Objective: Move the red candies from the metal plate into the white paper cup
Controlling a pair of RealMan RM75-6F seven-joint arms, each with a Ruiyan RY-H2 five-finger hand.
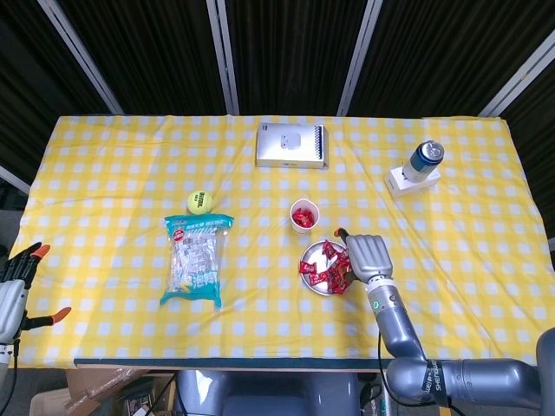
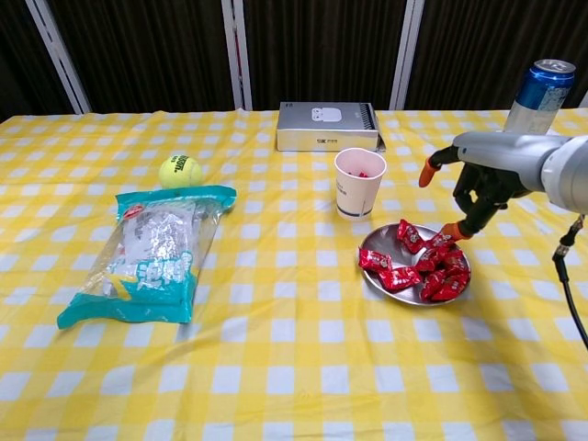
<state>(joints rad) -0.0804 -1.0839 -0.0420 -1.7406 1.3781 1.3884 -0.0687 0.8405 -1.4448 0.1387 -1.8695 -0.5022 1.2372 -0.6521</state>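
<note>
The white paper cup [image 1: 303, 216] [image 2: 358, 183] stands upright mid-table with red candy showing inside. Just in front of it and to the right lies the metal plate [image 1: 305, 276] [image 2: 404, 297], holding several red candies [image 1: 328, 264] [image 2: 423, 262]. My right hand [image 1: 368, 256] [image 2: 473, 188] hovers over the plate's right edge. Its fingers are apart and point down, with orange fingertips [image 2: 455, 230] at the rightmost candies and nothing held. My left hand [image 1: 13, 286] hangs off the table's left edge, fingers spread and empty.
A tennis ball [image 1: 199, 201] [image 2: 180, 171] and a snack bag [image 1: 198, 258] [image 2: 156, 253] lie on the left half. A white box [image 1: 292, 146] [image 2: 328, 126] sits behind the cup. A blue can [image 1: 425, 158] [image 2: 537, 87] stands at the back right.
</note>
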